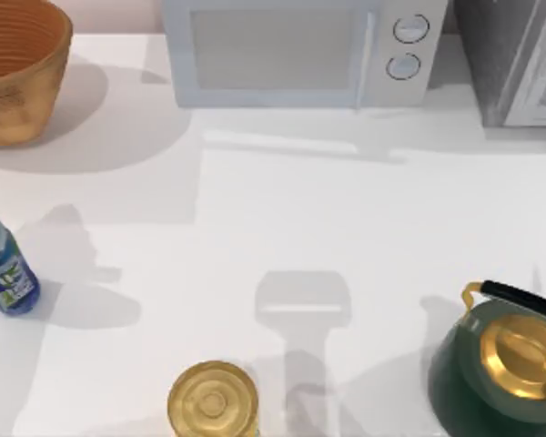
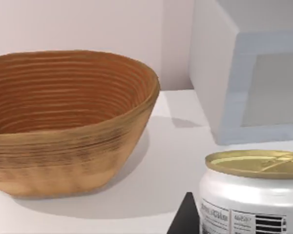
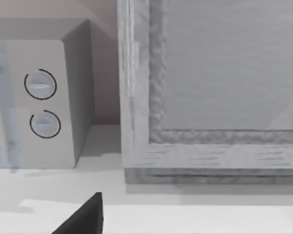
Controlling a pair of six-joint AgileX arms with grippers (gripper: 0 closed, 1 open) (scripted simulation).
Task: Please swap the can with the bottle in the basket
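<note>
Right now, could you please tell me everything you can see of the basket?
The basket is a large, round, orange-brown woven bowl with a ribbed inside of stacked horizontal ridges and a rim slightly darker than its walls. It stands upright on the white table at the far left corner in the top view, left of the microwave and apart from it. What shows of its inside holds nothing. Nothing touches it but the table; the bottle stands on the table, well clear of it.

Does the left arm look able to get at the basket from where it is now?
Probably yes. The left wrist view faces the basket, its mouth open, across bare table; the can sits close by that wrist, and the bottle stands apart at the table's left.
</note>
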